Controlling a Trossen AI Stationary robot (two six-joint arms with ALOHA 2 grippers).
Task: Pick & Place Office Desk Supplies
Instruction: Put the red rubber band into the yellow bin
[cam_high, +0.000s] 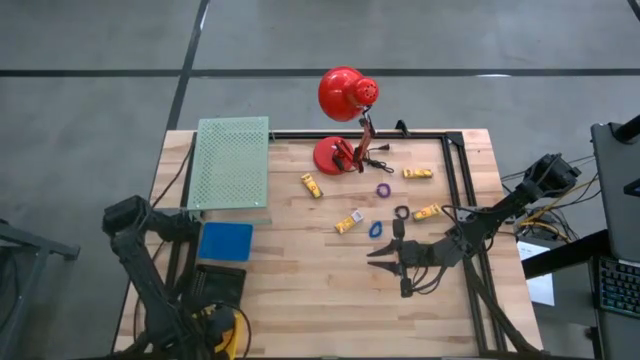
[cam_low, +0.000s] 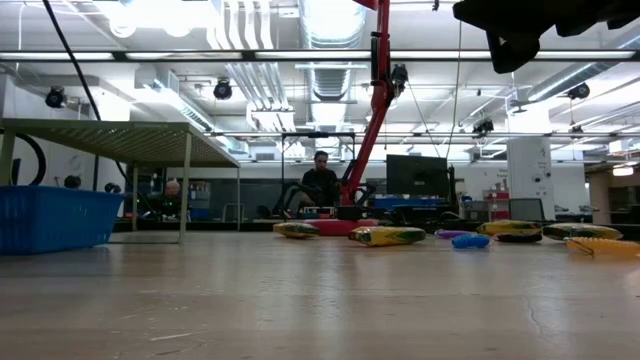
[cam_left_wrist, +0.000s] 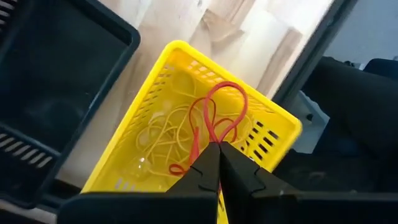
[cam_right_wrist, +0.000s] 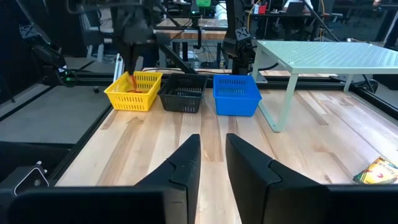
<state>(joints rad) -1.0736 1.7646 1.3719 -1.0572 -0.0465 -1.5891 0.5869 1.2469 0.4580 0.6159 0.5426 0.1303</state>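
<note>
Jaws of the left gripper (cam_left_wrist: 219, 163) are pressed together on a red rubber band (cam_left_wrist: 219, 117), whose loops hang just above the yellow basket (cam_left_wrist: 163, 73); tan rubber bands (cam_left_wrist: 166, 138) already lie inside that basket. Seen from the right wrist, the left gripper (cam_right_wrist: 133, 70) hangs over the yellow basket, which stands in a row with a black basket (cam_right_wrist: 183, 93) and a blue basket (cam_right_wrist: 236, 94) at the tabletop's left edge, beside a pale green mesh shelf (cam_right_wrist: 323, 53). The right gripper (cam_high: 385, 254) hovers well above bare wood toward the right side of the tabletop (cam_high: 290, 270), its jaws parted by a narrow gap with nothing between them. The remaining supplies lie to the side of the right gripper, toward the red desk lamp (cam_high: 345, 95): a blue ring (cam_high: 376, 229) and a black ring (cam_high: 401, 212) are nearest; a purple ring (cam_high: 383, 189) is a little farther; yellow pieces are scattered around them, one (cam_high: 348, 222) near the blue ring, one (cam_high: 427, 212) beside the black ring, one (cam_high: 312, 185) close to the lamp's base, and one (cam_high: 418, 173) near the far rail. None of these touches the right gripper. In the low view, the yellow pieces (cam_low: 388, 236) and the blue ring (cam_low: 470, 241) rest flat on the wood, well apart from the baskets.
</note>
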